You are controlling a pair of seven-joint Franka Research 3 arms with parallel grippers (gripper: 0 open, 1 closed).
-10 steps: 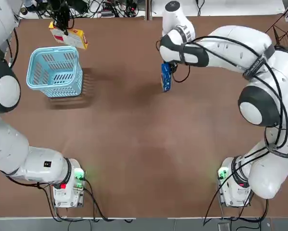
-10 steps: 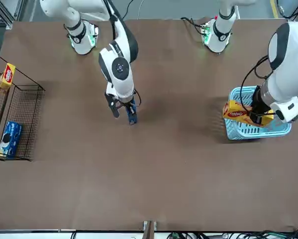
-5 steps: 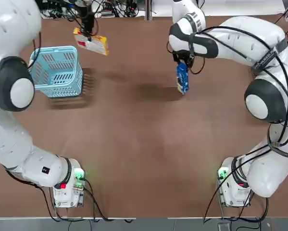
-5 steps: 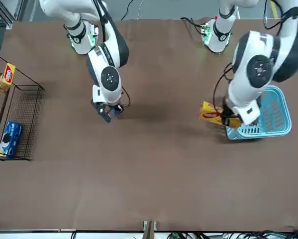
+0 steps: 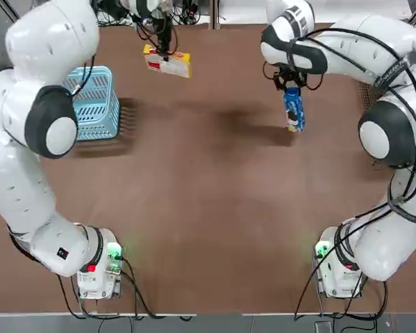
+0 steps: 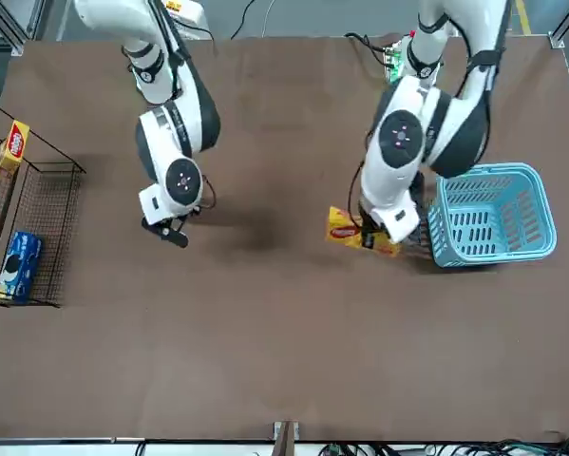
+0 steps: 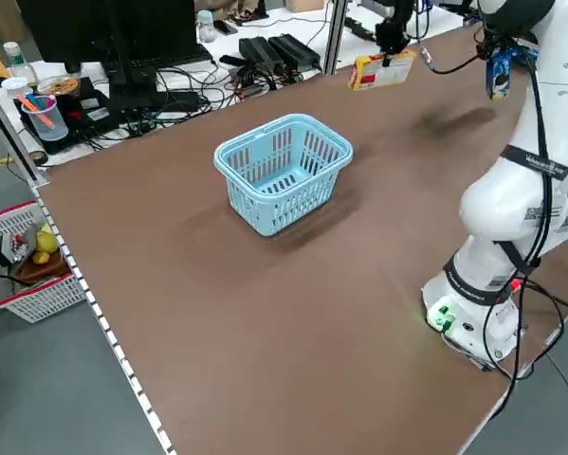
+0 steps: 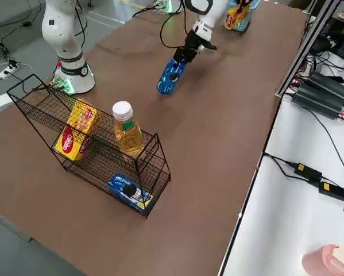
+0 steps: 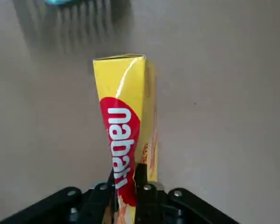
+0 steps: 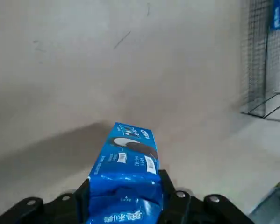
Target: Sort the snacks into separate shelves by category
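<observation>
Both snacks have travelled toward the rack's side of the table over the past second: the blue packet [image 5: 293, 111], pinched in the right gripper [image 5: 290, 89], has moved from about 1 o'clock to 2 o'clock in the top view, and the yellow box [image 5: 167, 61], clamped in the left gripper [image 5: 162, 50], has cleared the basket [image 5: 95, 103] and hangs at 11 o'clock above the table [image 5: 208, 208]. Neither item has touched down; each is carried in the air, so the sorting of these two is, by appearances, mid-transport.

At the rack [image 8: 97, 155], one yellow box [image 8: 75, 135] sits on the upper tier beside a bottle [image 8: 126, 129], and one blue packet [image 8: 128, 190] lies on the lower tier. From the front, the right gripper hides its packet, and the rack is cut off at 9 o'clock.
</observation>
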